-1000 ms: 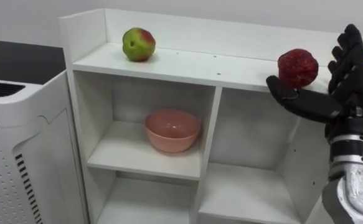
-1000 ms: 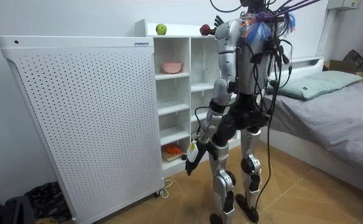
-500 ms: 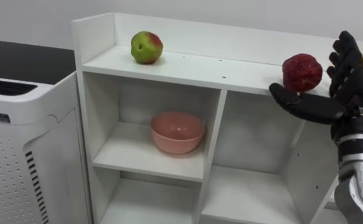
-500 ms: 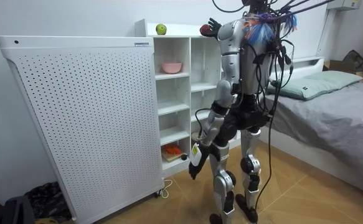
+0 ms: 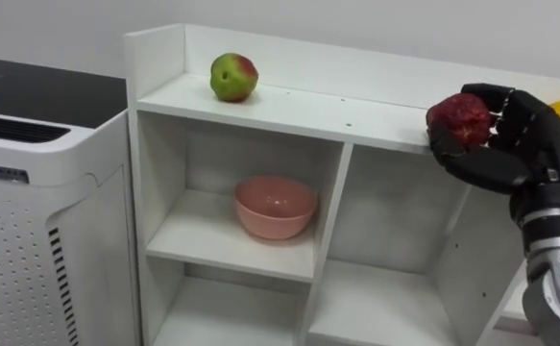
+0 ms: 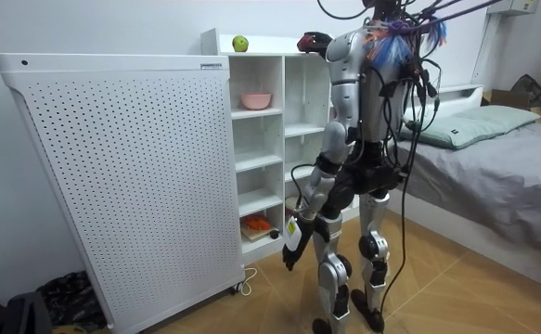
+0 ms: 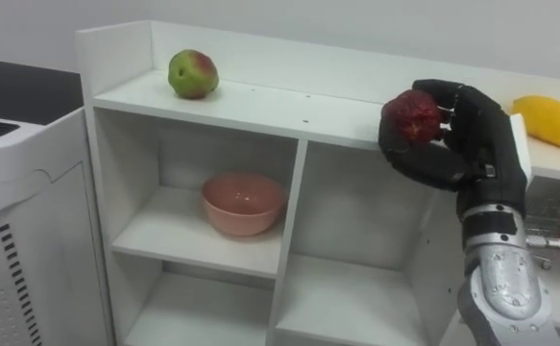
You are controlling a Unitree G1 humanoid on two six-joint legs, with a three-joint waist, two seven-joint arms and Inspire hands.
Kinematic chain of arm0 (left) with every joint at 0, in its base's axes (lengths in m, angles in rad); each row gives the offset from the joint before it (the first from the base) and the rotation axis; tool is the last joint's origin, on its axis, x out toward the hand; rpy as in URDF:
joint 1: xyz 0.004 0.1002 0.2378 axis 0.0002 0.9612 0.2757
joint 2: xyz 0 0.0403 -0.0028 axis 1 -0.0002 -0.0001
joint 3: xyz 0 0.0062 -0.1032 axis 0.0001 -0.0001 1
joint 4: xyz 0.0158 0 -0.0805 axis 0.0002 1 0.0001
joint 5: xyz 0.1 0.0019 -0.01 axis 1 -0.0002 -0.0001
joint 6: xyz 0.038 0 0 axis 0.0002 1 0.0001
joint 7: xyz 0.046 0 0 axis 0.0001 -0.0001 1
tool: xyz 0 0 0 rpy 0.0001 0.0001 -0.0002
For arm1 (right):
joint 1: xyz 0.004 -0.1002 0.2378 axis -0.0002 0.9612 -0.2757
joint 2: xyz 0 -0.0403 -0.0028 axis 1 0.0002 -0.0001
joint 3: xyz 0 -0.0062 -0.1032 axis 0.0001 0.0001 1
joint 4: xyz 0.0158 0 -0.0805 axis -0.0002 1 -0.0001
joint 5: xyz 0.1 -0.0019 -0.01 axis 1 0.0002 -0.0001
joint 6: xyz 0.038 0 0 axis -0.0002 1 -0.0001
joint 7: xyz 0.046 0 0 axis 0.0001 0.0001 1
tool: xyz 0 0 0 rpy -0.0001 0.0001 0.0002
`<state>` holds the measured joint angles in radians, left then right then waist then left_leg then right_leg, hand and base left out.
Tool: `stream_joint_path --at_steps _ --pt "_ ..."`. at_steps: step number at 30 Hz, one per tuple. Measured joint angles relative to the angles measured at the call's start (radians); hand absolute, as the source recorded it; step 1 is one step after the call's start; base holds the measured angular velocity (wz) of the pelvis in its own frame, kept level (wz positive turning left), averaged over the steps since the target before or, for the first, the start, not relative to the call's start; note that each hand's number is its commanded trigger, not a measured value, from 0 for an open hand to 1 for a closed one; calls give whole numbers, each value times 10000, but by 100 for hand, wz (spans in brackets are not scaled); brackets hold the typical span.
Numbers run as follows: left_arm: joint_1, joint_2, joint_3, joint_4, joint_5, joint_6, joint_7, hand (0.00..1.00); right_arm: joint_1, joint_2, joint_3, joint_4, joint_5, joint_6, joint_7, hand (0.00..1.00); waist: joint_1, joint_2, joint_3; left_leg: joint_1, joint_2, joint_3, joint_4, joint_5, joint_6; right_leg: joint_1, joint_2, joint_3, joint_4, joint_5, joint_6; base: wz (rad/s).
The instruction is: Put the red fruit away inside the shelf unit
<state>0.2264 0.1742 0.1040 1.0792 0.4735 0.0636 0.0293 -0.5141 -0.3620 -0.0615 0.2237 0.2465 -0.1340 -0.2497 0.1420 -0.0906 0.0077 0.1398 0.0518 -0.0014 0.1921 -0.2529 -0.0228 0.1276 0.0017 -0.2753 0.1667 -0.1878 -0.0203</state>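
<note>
Closet (image 5: 337, 192): stands just right of the perforated cabinet (image 5: 39, 192), side against side; the bed (image 6: 493, 176) lies well apart on the room view's right. The robot stands before the closet, facing it.

Top shelf (image 5: 308, 108): the apple (image 5: 233, 77) towards the left end, near the back wall; the long fruit (image 7: 551, 121) towards the right end.

Between them, at the shelf's front edge: the round fruit (image 5: 460, 119), within the curled fingers of the right hand (image 5: 510, 159) (whether it touches the shelf cannot be told).

Upper left compartment, below the apple: the bowl (image 5: 276, 206), upright on its shelf.

Left hand (image 6: 291, 252): low beside the thigh, in front of the lower compartments.
</note>
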Motion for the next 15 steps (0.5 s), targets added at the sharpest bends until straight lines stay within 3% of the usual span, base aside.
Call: stream_joint_path --at_steps 11,15 --pt "-85 -9 -112 16 -2 27 1 0 0 2 217 -375 -130 61 32 100 -20 92 -33 32 10 256 20 0 1 -29 -4 156 27 17 -22 -4" --pt "-61 -17 -118 26 -83 23 58 0 45 23 702 -1458 53 233 125 100 -51 247 -124 55 41 399 16 1 2 -83 -13 277 47 38 -53 -10"
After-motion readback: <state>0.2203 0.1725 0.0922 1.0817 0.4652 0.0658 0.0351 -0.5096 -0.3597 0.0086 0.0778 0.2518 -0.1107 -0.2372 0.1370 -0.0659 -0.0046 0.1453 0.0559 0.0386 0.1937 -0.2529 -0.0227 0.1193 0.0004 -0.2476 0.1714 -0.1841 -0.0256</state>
